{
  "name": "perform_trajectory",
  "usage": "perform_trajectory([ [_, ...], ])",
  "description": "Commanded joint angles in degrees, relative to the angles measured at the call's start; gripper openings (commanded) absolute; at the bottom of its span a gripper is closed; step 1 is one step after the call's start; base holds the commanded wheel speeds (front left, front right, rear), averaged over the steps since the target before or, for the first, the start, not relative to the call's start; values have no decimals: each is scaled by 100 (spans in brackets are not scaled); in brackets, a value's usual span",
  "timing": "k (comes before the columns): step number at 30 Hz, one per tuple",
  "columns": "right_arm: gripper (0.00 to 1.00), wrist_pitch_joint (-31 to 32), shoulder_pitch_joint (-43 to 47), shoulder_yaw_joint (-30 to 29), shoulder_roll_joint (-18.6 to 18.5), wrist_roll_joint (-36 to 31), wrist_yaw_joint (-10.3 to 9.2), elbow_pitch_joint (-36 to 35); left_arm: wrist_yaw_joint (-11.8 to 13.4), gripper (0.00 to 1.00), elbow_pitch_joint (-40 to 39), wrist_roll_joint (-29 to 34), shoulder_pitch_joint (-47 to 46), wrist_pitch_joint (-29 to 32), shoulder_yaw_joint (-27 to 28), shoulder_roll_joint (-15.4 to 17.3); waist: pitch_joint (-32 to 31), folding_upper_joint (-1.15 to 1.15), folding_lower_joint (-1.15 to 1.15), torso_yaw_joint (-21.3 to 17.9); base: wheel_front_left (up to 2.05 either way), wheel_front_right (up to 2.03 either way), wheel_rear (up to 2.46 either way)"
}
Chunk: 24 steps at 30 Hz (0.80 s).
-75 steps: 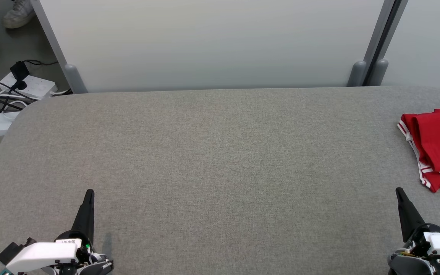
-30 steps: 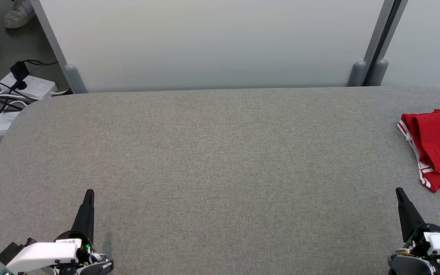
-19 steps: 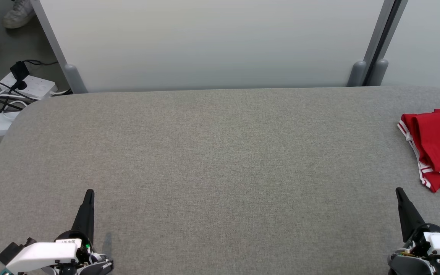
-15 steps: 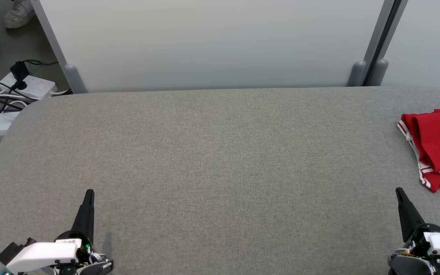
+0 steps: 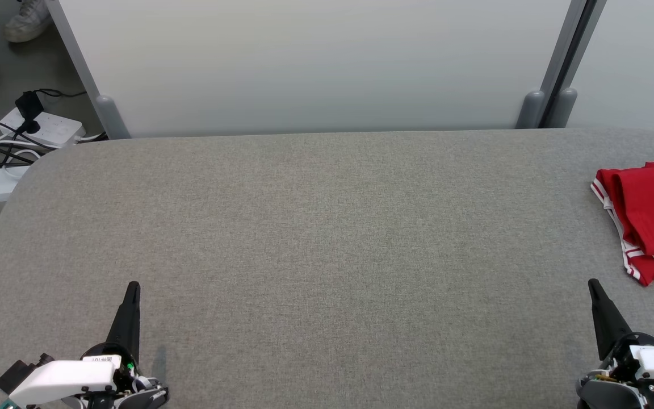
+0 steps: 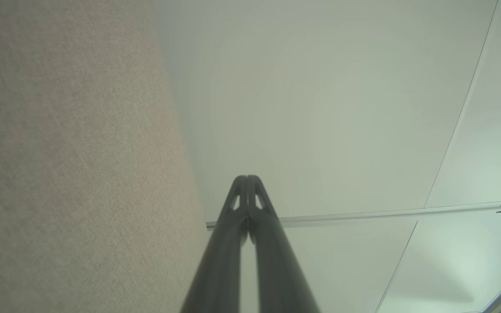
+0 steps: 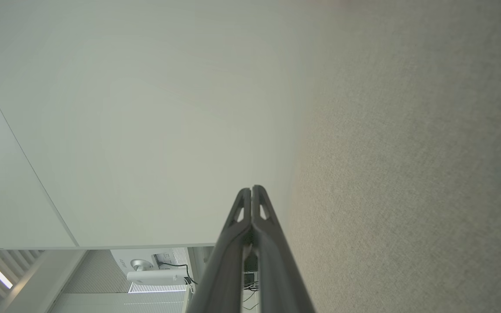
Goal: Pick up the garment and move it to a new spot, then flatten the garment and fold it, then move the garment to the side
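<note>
The garment (image 5: 653, 218) is red with white trim and lies folded at the table's right edge, partly cut off by the head view's border. My right gripper (image 5: 592, 284) rests at the lower right, a short way in front of and to the left of the garment, shut and empty. At the lower left my left gripper (image 5: 133, 286) is shut too, holding nothing and far from the garment. In the left wrist view the left gripper (image 6: 247, 178) has its tips pressed together. The right gripper (image 7: 251, 188) looks the same in the right wrist view.
The grey fabric table (image 5: 315, 227) spreads across the head view. A pale partition wall (image 5: 315, 62) runs behind it. On the floor at the far left lie a power strip with cables (image 5: 26, 133). A shoe (image 5: 26, 20) stands at the top left.
</note>
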Motion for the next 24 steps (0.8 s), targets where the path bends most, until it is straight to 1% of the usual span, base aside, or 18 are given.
perform_trajectory([
  [1, 0, 43, -202, 92, -60, 66, 26, -156, -48, 0, -134, -21, -306, 35, 188, 48, 0, 0, 0, 0, 0, 0, 0],
  [24, 0, 43, -202, 92, -60, 66, 26, -156, -48, 0, -134, -21, -306, 35, 188, 48, 0, 0, 0, 0, 0, 0, 0],
])
